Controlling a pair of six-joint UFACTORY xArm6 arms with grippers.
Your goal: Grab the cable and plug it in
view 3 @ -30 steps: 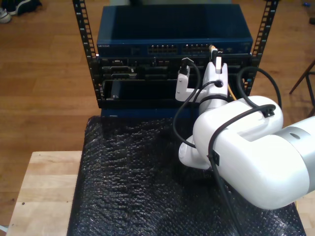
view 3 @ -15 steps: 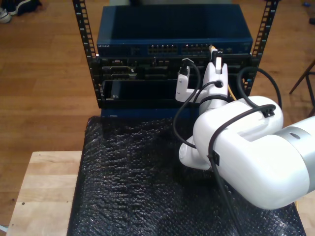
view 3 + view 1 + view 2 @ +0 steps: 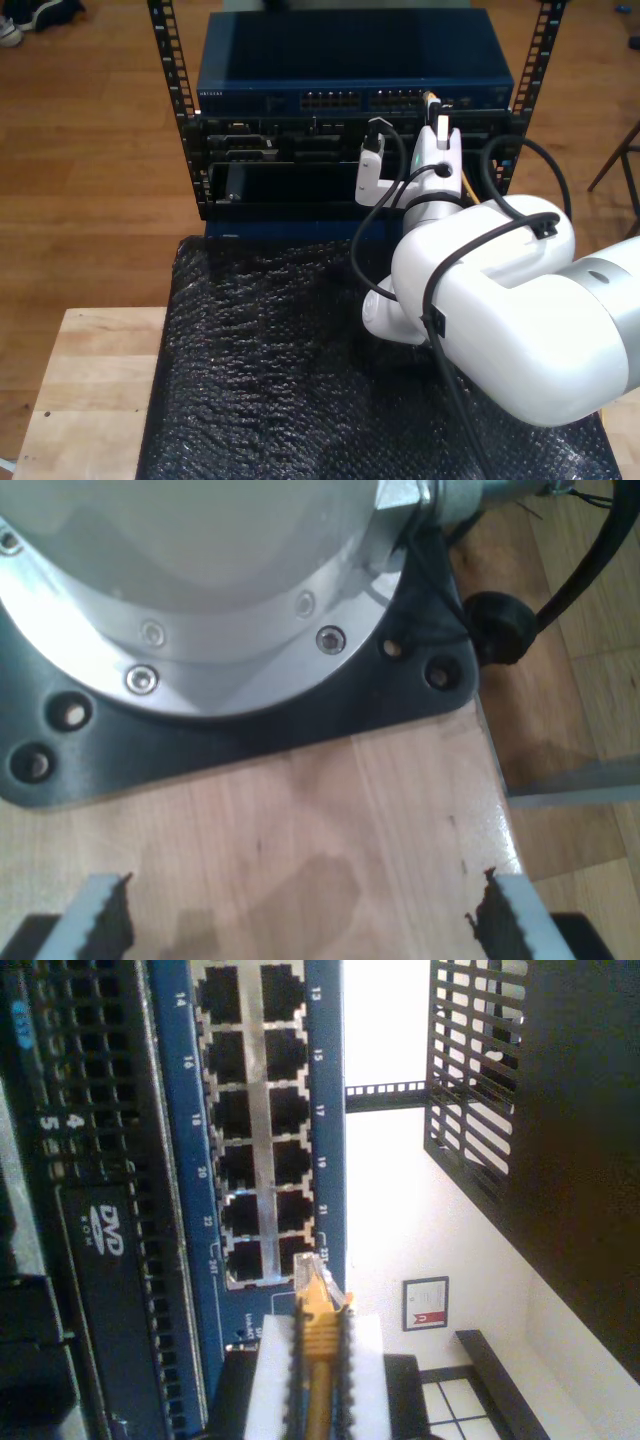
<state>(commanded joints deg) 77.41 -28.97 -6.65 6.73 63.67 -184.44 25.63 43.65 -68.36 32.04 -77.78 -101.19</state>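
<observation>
Cable (image 3: 320, 1345) sits pinched between the two white fingers (image 3: 270, 1380) of the second gripper (image 3: 318, 1360). It is yellow-orange, and its small clear plug (image 3: 318, 1290) sticks out past the fingertips. The plug tip is right at the edge of the blue switch (image 3: 330, 1110), just beside the last ports (image 3: 258, 1255) in the double row. From the second wrist view it is hard to tell if the tip is touching a port or is only close to it.

In the exterior view, the second gripper (image 3: 437, 128) reaches up to the front of the blue switch (image 3: 355, 60), toward the exterior view's right. The switch sits at the top of a black rack (image 3: 180, 120). A bit of the orange cable (image 3: 433, 98) shows at the gripper tip, near the row of ports. The big white arm (image 3: 500, 310) fills the lower part of the exterior view's right side, with thick black cords (image 3: 440, 290) looping around it. Below it lies a dark bubbly sheet (image 3: 270, 380) on a light wooden table (image 3: 90, 390).

The first gripper (image 3: 300, 920) hangs with its two toothed fingers (image 3: 100, 915) set wide apart and nothing between them. Under it is the light wooden table (image 3: 330, 820). Close by is a round silver arm base (image 3: 200, 590) on a black plate (image 3: 300, 720) with bolts.
</observation>
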